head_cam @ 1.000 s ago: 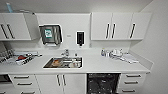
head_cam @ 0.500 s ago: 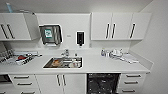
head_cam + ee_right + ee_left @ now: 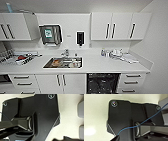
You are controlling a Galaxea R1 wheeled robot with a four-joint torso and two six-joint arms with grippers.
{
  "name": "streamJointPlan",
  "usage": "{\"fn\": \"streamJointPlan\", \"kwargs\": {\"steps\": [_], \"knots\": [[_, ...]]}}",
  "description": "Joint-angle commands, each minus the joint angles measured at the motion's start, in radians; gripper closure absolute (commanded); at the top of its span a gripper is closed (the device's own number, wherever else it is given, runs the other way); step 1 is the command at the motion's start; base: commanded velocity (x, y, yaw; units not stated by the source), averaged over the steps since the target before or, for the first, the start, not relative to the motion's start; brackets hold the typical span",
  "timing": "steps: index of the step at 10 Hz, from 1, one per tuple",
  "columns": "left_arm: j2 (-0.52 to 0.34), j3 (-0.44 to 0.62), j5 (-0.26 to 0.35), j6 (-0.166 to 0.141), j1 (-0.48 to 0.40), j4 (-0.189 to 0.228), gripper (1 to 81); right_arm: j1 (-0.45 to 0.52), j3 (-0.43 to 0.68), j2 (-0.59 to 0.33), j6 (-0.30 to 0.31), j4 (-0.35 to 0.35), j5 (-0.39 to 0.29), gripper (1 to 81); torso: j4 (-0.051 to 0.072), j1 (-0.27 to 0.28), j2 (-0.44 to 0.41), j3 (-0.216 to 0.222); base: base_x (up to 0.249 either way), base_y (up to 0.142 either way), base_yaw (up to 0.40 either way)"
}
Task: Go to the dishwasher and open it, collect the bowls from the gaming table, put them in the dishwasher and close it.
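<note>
The dishwasher (image 3: 103, 83) sits under the white countertop (image 3: 100, 65), right of the sink (image 3: 63, 62) and between the cupboard doors (image 3: 61, 81) and a stack of drawers (image 3: 132, 81). Its bay reads as a dark opening with faint rack shapes inside, so it looks already open, though the lower edge of the head view cuts it off and the door itself cannot be made out. I judge the step in hand to lie between opening and loading. No coloured bowls can be picked out here; the sink's contents and the dish rack (image 3: 18, 58) at the left are too blurred to name. The wrist views give dark robot plates over pale floor, so I cannot tell whether either gripper is open, closed or holding anything.
</note>
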Motion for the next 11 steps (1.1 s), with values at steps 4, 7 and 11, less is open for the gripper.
{"fn": "streamJointPlan", "kwargs": {"steps": [4, 7, 11], "knots": [[0.003, -0.003, 0.053, 0.046, -0.035, 0.01, 1.0, 0.075, 0.025, -0.027, -0.077, 0.1, -0.027, 1.0, 0.0, 0.0, 0.0, 0.0, 0.0, 0.0, 0.0], [0.007, -0.003, 0.047, 0.048, -0.042, 0.01, 1.0, 0.085, 0.025, -0.014, -0.075, 0.102, -0.03, 1.0, 0.0, 0.0, 0.0, 0.0, 0.0, 0.0, 0.0], [0.004, -0.003, 0.048, 0.048, -0.045, 0.01, 1.0, 0.081, 0.023, -0.003, -0.075, 0.103, -0.031, 1.0, 0.0, 0.0, 0.0, 0.0, 0.0, 0.0, 0.0]]}}
